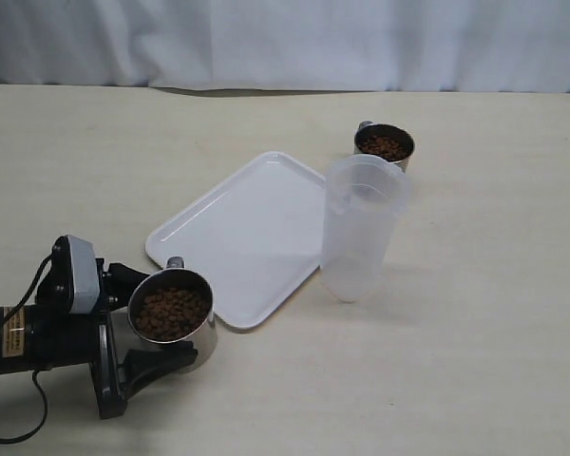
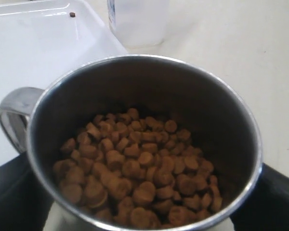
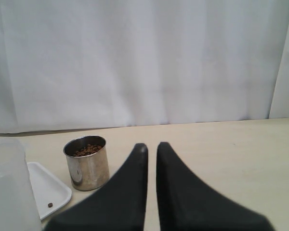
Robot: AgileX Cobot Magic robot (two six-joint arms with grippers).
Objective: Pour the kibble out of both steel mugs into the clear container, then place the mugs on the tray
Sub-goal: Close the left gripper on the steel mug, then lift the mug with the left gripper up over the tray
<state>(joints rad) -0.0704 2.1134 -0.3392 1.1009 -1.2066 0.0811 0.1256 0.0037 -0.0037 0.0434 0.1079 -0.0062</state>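
The left claw is set around the near mug, a firm pinch not being discernible; the right claw is pressed together, empty. The tray is unloaded, the container beside it seems unfilled, and kibble is held in both mugs, the far mug included, so every step is judged undone.

Small round dry kibble pellets: mid-brown in both mugs.
Near shiny stainless-steel mug: mirror silver, dark inner wall.
Far shiny stainless-steel mug: same silver.
Tall frosted plastic container: translucent milky white.
Flat rectangular plastic tray: plain white.
Stray pellet: dark brown.
Surface: pale cream, faint grain.
Cloth backdrop: white.
Left fingers and right fingers: black.
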